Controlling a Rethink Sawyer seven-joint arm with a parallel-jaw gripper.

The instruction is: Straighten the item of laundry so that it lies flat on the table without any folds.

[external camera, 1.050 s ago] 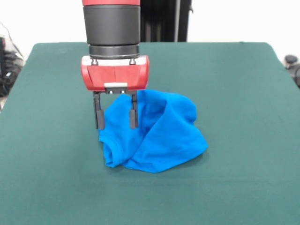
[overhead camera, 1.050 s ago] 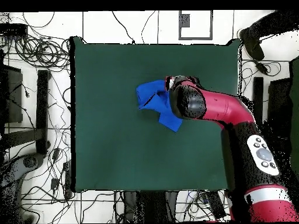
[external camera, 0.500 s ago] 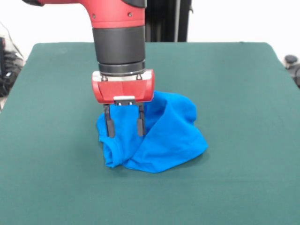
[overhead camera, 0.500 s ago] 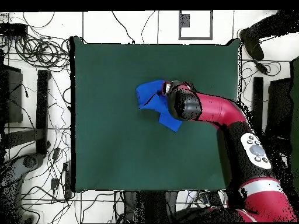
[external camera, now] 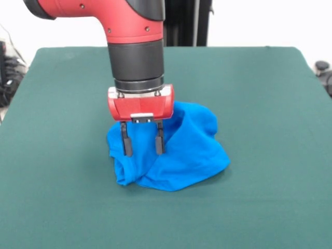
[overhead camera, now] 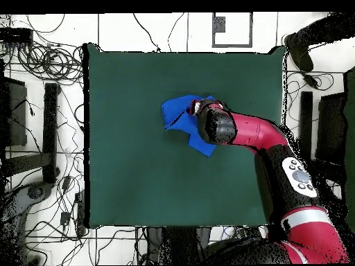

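The item of laundry (external camera: pixel 181 150) is a bright blue T-shirt, bunched and folded over itself near the middle of the dark green table (external camera: pixel 270 104). My gripper (external camera: pixel 142 150) hangs down at a slight tilt over the shirt's left part, open, its two black fingers (external camera: pixel 126 146) spread apart with the tips low against the cloth. From overhead the arm covers much of the shirt (overhead camera: pixel 177 112), and the gripper itself is hidden under the wrist.
Cables and stands (overhead camera: pixel 41 83) surround the table on the floor. A dark object (external camera: pixel 322 67) sits just past the table's right edge in the front view.
The gripper has moved down and slightly rightward in the front view, from above the shirt's left edge to low over its folds. It stays open. The shirt has not moved.
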